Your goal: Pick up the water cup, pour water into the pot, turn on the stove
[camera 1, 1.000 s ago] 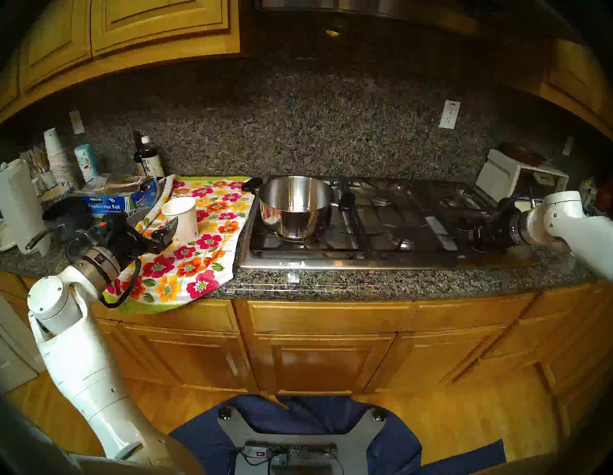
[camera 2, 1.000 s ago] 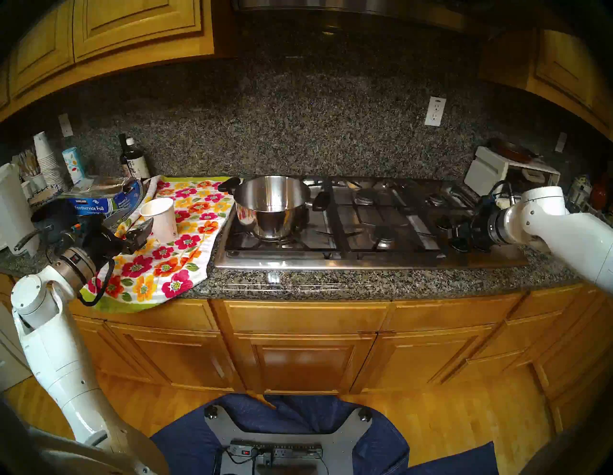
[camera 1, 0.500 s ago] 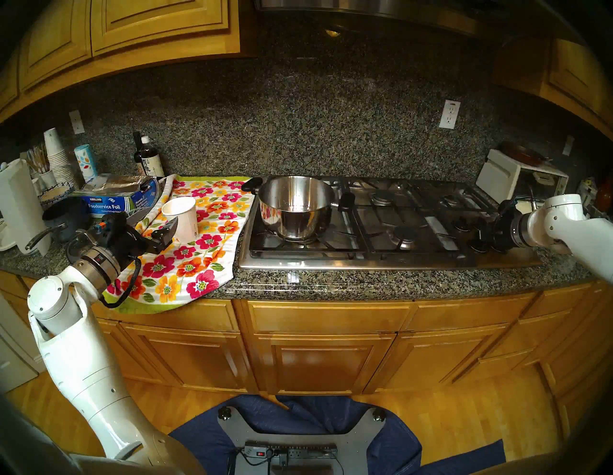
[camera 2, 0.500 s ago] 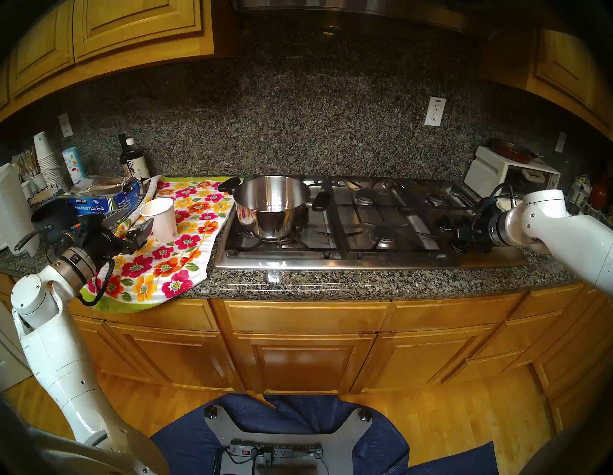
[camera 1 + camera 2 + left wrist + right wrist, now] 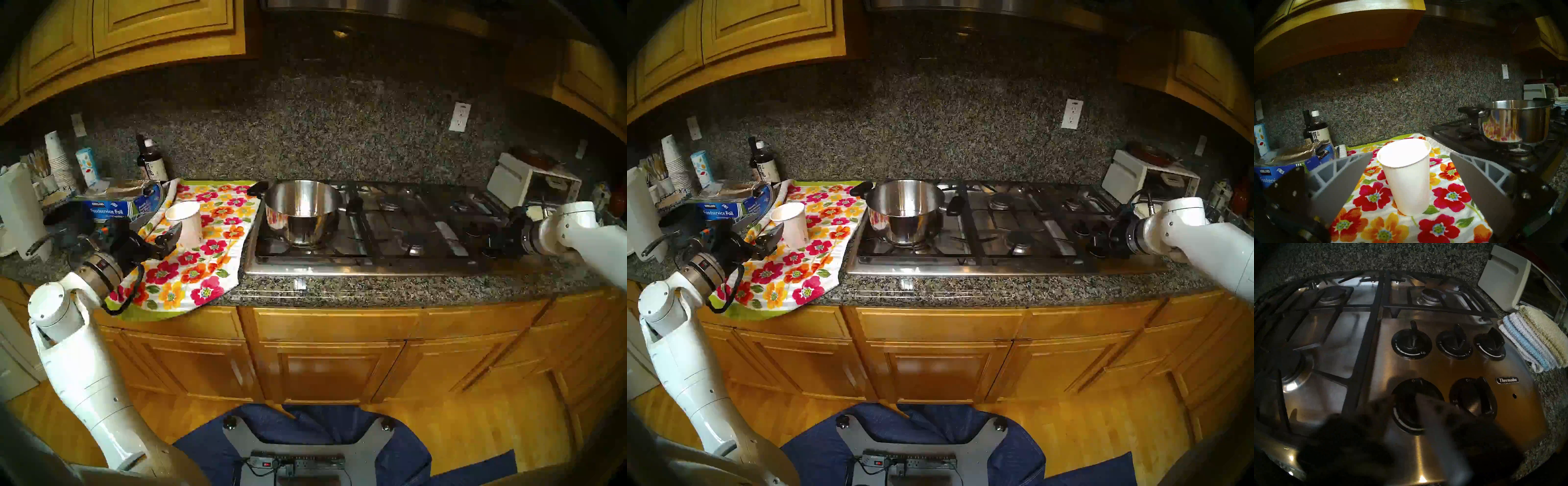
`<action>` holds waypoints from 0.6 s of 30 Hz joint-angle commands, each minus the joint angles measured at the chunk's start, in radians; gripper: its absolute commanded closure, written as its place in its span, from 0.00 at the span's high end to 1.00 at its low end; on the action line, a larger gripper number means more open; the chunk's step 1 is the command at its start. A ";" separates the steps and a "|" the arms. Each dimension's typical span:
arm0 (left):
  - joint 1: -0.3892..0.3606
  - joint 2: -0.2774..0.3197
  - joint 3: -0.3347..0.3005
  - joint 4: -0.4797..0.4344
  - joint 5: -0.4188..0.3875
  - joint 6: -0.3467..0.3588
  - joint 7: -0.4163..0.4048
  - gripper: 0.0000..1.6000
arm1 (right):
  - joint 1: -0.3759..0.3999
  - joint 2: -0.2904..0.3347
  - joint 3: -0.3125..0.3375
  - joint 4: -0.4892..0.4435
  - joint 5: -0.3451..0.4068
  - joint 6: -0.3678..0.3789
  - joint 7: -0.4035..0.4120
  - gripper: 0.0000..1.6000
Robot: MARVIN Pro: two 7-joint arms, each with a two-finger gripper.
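Nothing shifted: left jaws gape facing water cup [image 5: 1407,178]; right jaws blur, unreadable, over Thermador stove [image 5: 1440,366].

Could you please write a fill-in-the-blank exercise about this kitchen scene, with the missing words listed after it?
1. The cup stands upright on a ______ towel.
2. The pot sits on the ______.
3. The left tool has its two fingers on either side of the ______, not touching it.
4. Folded cloths lie beside the stove, in front of the white ______.

Missing words: flowered; stove; cup; toaster oven
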State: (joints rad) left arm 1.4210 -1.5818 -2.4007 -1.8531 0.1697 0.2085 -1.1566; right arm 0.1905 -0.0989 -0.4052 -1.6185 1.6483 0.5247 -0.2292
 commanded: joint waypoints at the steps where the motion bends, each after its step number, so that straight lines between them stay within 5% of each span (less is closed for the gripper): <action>1: -0.027 0.003 0.001 -0.026 -0.020 -0.002 -0.001 1.00 | 0.051 -0.001 0.009 0.003 -0.013 -0.015 -0.006 1.00; 18: -0.027 0.003 0.001 -0.026 -0.020 -0.002 -0.001 1.00 | 0.081 -0.001 -0.033 -0.003 -0.014 -0.032 -0.003 1.00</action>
State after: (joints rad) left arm 1.4210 -1.5818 -2.4006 -1.8531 0.1691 0.2085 -1.1565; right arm 0.2224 -0.0970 -0.4502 -1.6132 1.6393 0.5141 -0.2368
